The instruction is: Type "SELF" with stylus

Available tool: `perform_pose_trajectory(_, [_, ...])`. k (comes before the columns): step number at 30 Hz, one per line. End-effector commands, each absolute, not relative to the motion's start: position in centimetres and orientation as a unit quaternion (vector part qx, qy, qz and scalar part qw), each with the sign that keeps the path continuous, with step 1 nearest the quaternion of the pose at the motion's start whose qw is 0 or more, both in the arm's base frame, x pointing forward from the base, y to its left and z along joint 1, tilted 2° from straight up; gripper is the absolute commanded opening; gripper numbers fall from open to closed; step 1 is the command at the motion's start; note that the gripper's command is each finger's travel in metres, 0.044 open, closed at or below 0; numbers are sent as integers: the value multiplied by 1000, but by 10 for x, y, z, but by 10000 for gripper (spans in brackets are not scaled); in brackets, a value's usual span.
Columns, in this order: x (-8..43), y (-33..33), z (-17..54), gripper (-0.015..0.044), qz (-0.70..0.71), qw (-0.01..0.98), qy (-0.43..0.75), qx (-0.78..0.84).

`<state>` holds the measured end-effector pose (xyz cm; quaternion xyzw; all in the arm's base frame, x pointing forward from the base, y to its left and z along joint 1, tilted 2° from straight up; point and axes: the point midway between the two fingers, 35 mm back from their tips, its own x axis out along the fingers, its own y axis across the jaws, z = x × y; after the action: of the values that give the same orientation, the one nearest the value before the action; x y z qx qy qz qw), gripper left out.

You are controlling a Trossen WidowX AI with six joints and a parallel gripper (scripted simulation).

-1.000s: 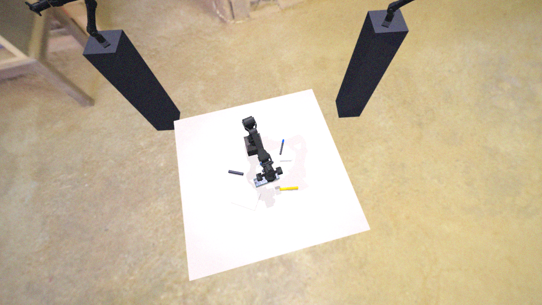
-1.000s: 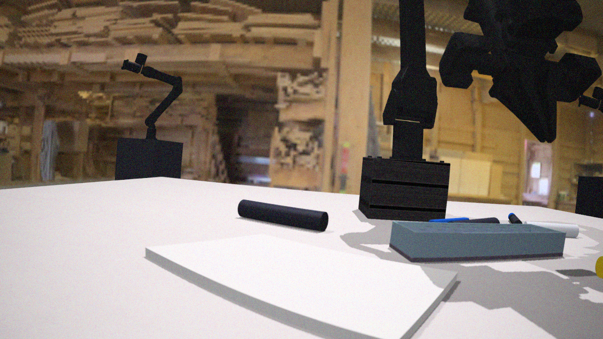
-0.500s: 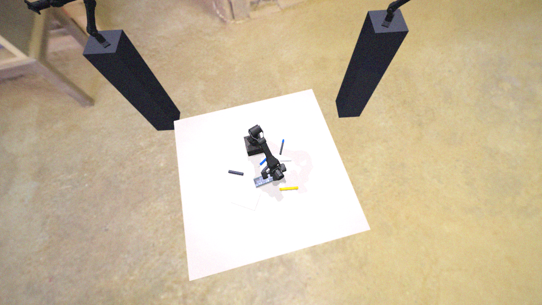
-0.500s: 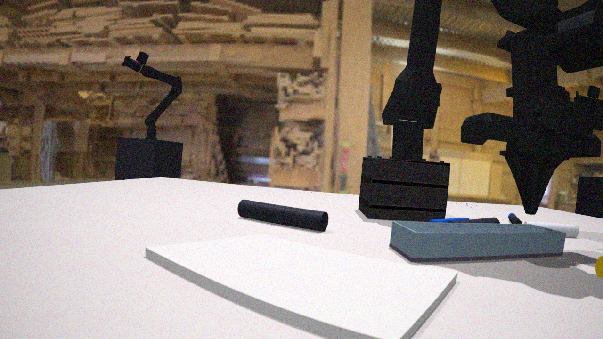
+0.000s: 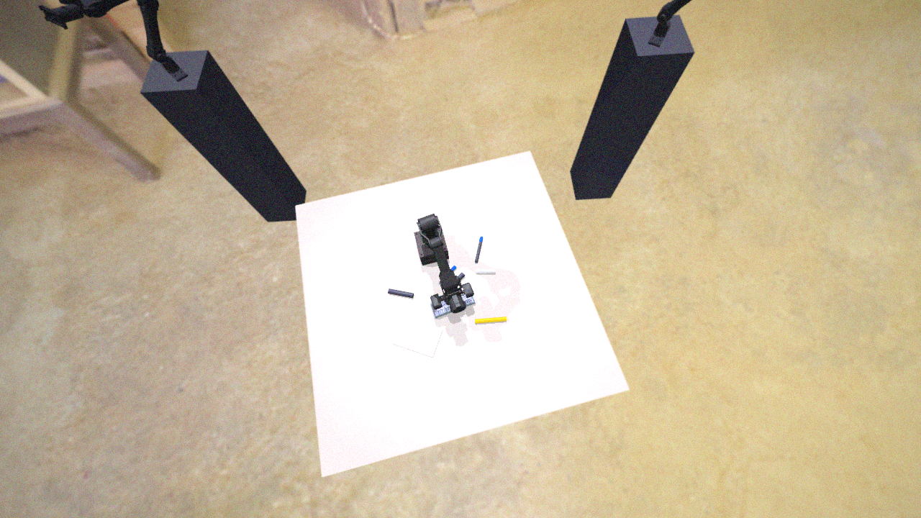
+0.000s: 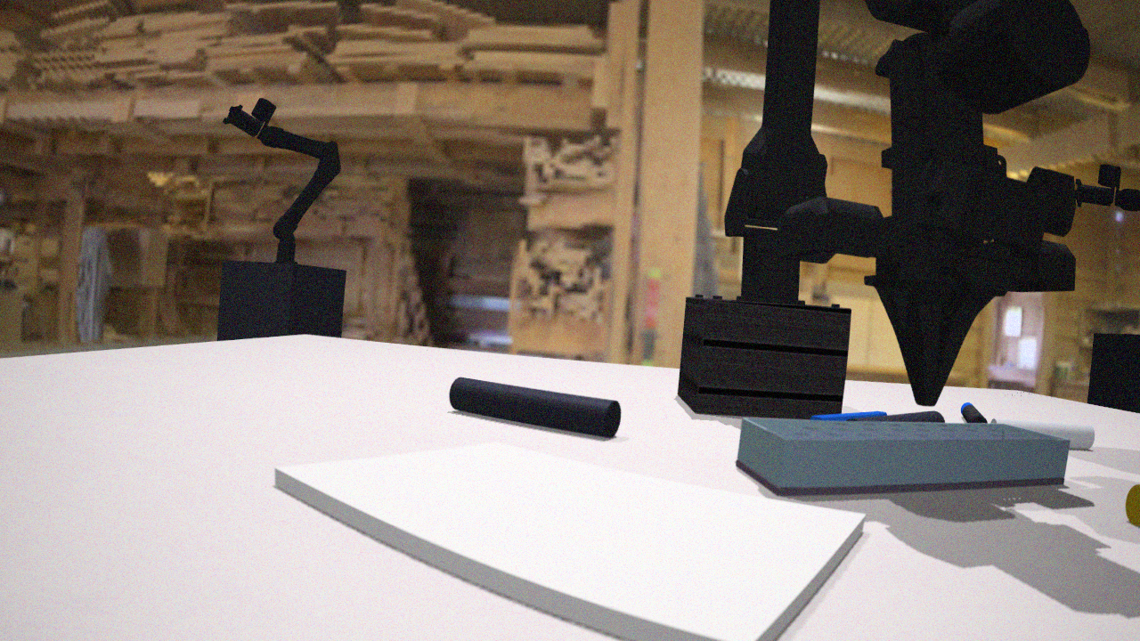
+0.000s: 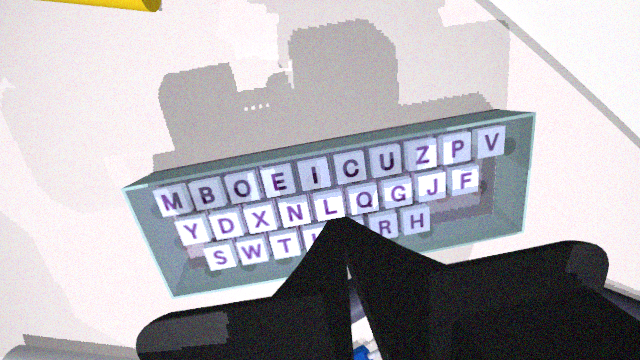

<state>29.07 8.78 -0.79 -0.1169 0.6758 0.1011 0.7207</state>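
Note:
The teal keyboard (image 5: 442,311) (image 6: 908,465) (image 7: 507,200) lies on the white table. My gripper (image 6: 926,401) (image 7: 339,227) is shut with nothing between its fingertips, pointing down just above the keyboard. In the wrist view the tips overlap the lower edge of the L key (image 7: 329,209) and hide part of the bottom row. The S key (image 7: 220,257), E key (image 7: 278,181) and F key (image 7: 465,180) are visible. Which pen-like thing is the stylus I cannot tell: a slim dark pen (image 5: 478,251) with a blue end and a whitish rod (image 5: 486,273) (image 6: 1056,434) lie beside the arm.
A dark cylinder (image 5: 400,293) (image 6: 533,406) lies left of the keyboard and a yellow rod (image 5: 491,320) (image 7: 100,4) right of it. A blue piece (image 6: 849,416) and another dark cylinder (image 6: 916,417) lie behind the keyboard. A flat white slab (image 6: 557,526) lies in front.

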Motion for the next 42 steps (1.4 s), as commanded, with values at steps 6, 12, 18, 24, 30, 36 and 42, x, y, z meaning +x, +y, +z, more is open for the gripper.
perform_pose_trajectory(6, [294,77,-8,0,105,720,675,-120])
perform_pose_trajectory(12, [311,23,-6,0,103,720,675,-122])
perform_pose_trajectory(18, [311,23,-6,0,103,720,675,-122])
perform_pose_trajectory(24, [305,26,-6,0,103,720,676,-121])
perform_pose_trajectory(30, [274,39,-9,0,103,719,676,-122])
perform_pose_trajectory(36, [274,39,-9,0,103,719,676,-122])
perform_pose_trajectory(42, [270,57,-10,0,104,719,676,-121])
